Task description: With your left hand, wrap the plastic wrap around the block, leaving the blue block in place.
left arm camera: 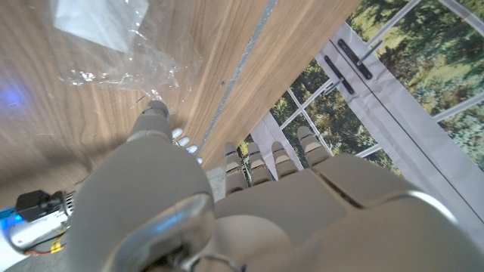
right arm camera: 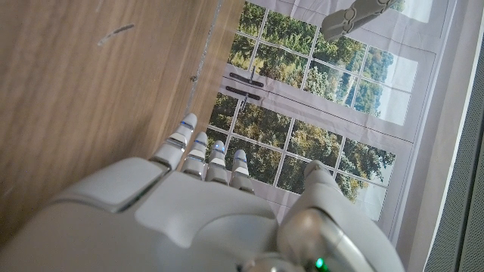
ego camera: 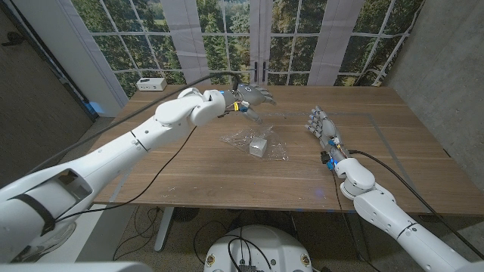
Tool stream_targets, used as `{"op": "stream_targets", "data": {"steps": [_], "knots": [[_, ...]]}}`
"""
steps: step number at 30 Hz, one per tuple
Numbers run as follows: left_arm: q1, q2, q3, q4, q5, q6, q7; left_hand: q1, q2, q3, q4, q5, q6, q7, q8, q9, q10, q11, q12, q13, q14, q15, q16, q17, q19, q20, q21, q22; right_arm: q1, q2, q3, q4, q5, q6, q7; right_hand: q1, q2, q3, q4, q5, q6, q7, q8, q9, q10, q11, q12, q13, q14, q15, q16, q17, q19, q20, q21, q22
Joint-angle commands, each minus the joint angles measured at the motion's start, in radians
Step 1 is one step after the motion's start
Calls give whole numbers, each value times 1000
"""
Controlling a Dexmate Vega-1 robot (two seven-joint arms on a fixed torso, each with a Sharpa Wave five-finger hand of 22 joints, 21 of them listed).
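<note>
Here the block (ego camera: pixel 259 146) lies near the middle of the table (ego camera: pixel 189 174), on a crumpled sheet of plastic wrap (ego camera: pixel 240 139) that spreads around it. The block looks pale grey to me, not blue. My left hand (ego camera: pixel 252 97) hangs above the table just behind the wrap, and its fingers (left arm camera: pixel 272 161) are apart and hold nothing. In the left wrist view my thumb tip is very close to the edge of the wrap, but I cannot tell if it touches.

I think the wrap is very light, soft and a little slippery, and it may stick to itself. The block seems small and light, so a pull on the film could drag it. I would pinch a loose far edge of the wrap and fold it over slowly.

My right hand (ego camera: pixel 323 130) stands on its edge at the right of the block, well apart, fingers open and empty. A small white box (ego camera: pixel 151 83) sits at the far left corner, out of the way.
</note>
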Motion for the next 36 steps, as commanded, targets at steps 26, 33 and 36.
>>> {"op": "stream_targets", "data": {"steps": [26, 33, 36], "knots": [[-82, -112, 97, 113, -62, -270, -109, 31, 25, 29, -33, -38, 450, -24, 62, 10, 258, -62, 66, 0, 168, -89, 3, -7, 104, -49, 57, 2, -34, 39, 8, 40, 0, 95, 0, 5, 2, 3, 4, 3, 6, 0, -1, 1, 4, 0, -1, 4, 8, -3, -1, 5, 8, 0, 2, 4], [-72, -113, 143, 48, 144, -230, -92, 29, 23, 27, -33, -39, 433, 1, 41, 10, 217, -53, 43, -5, 119, -65, -8, -7, 84, -38, 48, 1, -46, 36, 16, 40, 8, 96, -1, 6, 2, 4, 4, 3, 6, 1, -1, 2, 5, 0, 0, 4, 9, -5, -1, 5, 9, -1, 3, 4], [-43, -108, 153, 16, 246, -196, -46, 25, 19, 24, -32, -40, 424, 2, 34, 10, 206, -58, 38, -7, 109, -58, -9, -7, 79, -37, 45, 0, -50, 32, 20, 40, 12, 98, 3, 6, 2, 4, 4, 3, 7, 1, 0, 2, 8, -2, 1, 5, 10, -5, -1, 5, 10, -1, 3, 4]]}}
